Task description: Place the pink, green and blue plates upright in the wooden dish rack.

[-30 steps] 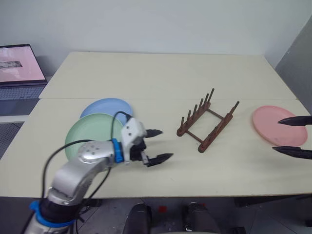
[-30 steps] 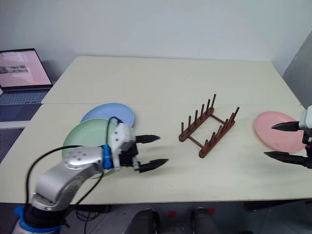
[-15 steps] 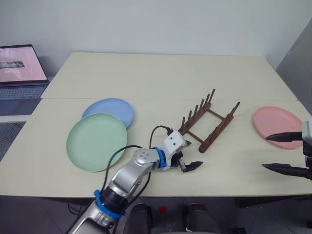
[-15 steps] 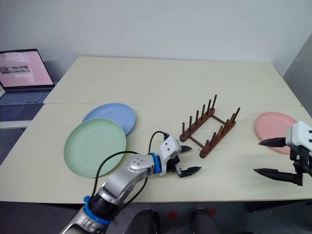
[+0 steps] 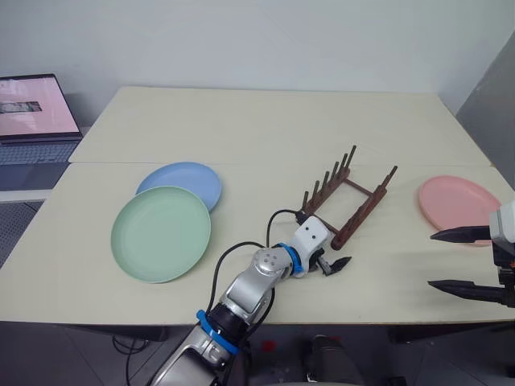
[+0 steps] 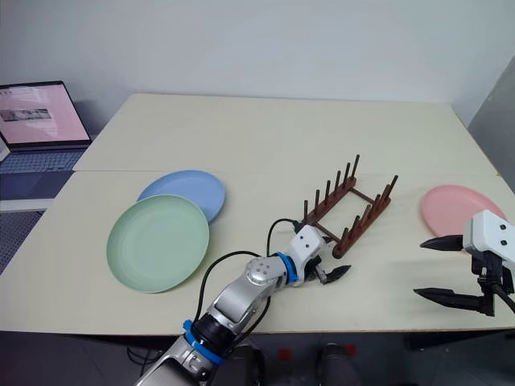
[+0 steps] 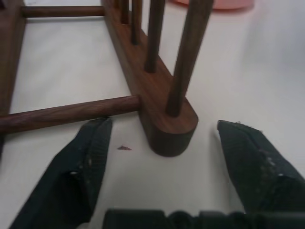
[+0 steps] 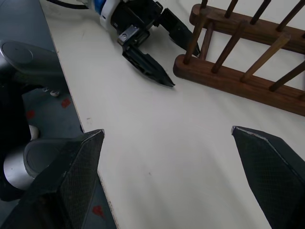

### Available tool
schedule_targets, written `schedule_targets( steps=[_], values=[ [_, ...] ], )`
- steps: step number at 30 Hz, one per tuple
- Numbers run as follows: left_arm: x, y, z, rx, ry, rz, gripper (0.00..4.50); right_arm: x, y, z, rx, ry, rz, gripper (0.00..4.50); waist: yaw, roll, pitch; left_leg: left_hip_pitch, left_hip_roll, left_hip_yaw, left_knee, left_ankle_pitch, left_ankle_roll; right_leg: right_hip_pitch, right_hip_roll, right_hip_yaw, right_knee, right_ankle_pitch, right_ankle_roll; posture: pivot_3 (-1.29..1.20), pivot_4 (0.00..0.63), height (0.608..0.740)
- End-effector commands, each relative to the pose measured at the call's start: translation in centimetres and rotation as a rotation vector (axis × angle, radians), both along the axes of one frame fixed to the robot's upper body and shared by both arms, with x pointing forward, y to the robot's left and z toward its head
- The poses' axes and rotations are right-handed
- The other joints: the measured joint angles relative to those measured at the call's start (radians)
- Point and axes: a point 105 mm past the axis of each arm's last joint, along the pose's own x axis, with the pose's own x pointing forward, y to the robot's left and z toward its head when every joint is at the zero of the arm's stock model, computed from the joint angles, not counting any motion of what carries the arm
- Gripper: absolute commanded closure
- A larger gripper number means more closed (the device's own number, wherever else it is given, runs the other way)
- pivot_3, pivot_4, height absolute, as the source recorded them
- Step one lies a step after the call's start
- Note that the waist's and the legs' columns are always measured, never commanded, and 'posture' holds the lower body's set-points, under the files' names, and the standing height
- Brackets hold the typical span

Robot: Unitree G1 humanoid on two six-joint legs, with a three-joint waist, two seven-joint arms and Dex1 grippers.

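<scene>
Since a second ago the left gripper swung from the green plate to the dish rack, fingers spread around one rail end, touching nothing. Looks like it's about to grip the rack; right gripper hangs open near the pink plate.

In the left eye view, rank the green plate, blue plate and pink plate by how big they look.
1. Green plate, largest.
2. Pink plate and blue plate: unsure. The blue one is partly covered by the green, so they aren't ranked.
</scene>
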Motion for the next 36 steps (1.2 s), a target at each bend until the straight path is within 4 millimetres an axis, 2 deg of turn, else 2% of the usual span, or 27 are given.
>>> schedule_targets(
  steps=[1,7,9,14,18,22,31,36],
  values=[
    [0.5,-0.3,0.4,-0.004,-0.033,0.019,1.68,-0.1,0.3,0.7,-0.004,-0.036,0.011,0.0,0.0,0.0,0.0,0.0,0.0,0.0,0.0,0.0,0.0,0.0,0.0,0.0,0.0,0.0,0.0,0.0,0.15,0.738],
    [1.5,0.1,0.6,0.0,-0.069,0.071,3.32,0.0,0.4,0.7,-0.004,-0.038,0.011,0.0,0.0,-0.001,0.0,0.0,0.0,0.0,0.0,0.0,0.0,0.0,0.0,0.0,0.0,0.0,0.0,0.0,0.15,0.738],
    [2.0,1.1,0.8,-0.003,-0.091,0.104,3.46,0.1,0.5,0.6,-0.001,-0.04,0.011,0.0,0.0,-0.001,0.0,0.0,0.0,0.0,0.0,0.0,0.0,0.0,0.0,0.0,0.0,0.0,0.0,0.0,0.15,0.738],
    [2.2,3.3,1.7,-0.022,-0.138,0.086,3.46,0.1,0.5,0.6,0.002,-0.044,0.007,0.0,-0.009,0.0,0.0,0.0,0.001,0.0,-0.001,0.0,0.0,-0.001,0.001,0.0,0.0,0.0,0.0,0.0,0.15,0.738],
    [1.3,4.3,2.4,-0.018,-0.169,-0.027,3.46,-0.1,0.5,0.5,0.001,-0.038,0.004,0.0,-0.015,0.001,-0.001,0.001,0.002,0.0,-0.003,0.0,0.0,-0.001,0.002,-0.001,0.001,0.0,0.0,0.0,0.15,0.738],
    [0.1,5.1,2.5,0.06,-0.214,-0.264,3.46,-0.6,0.4,0.3,-0.01,-0.006,-0.001,0.0,-0.011,0.001,-0.001,0.0,0.002,0.0,-0.003,0.0,0.0,-0.001,0.002,-0.003,0.0,0.0,0.0,0.0,0.15,0.738],
    [0.7,4.5,2.3,0.136,-0.219,-0.469,3.46,-1.3,1.1,-1.4,-0.027,0.026,-0.019,0.0,0.002,0.001,0.0,-0.003,0.001,0.0,-0.002,0.0,0.0,-0.002,0.001,-0.005,-0.002,-0.001,-0.001,0.0,0.15,0.738],
    [2.3,3.9,2.4,0.159,-0.211,-0.478,3.46,-1.0,0.9,-2.3,-0.043,0.015,-0.07,0.0,0.002,0.0,0.0,-0.004,0.001,0.0,-0.002,0.0,0.0,-0.002,0.001,-0.007,-0.001,0.0,0.0,0.0,0.15,0.738]
  ],
)
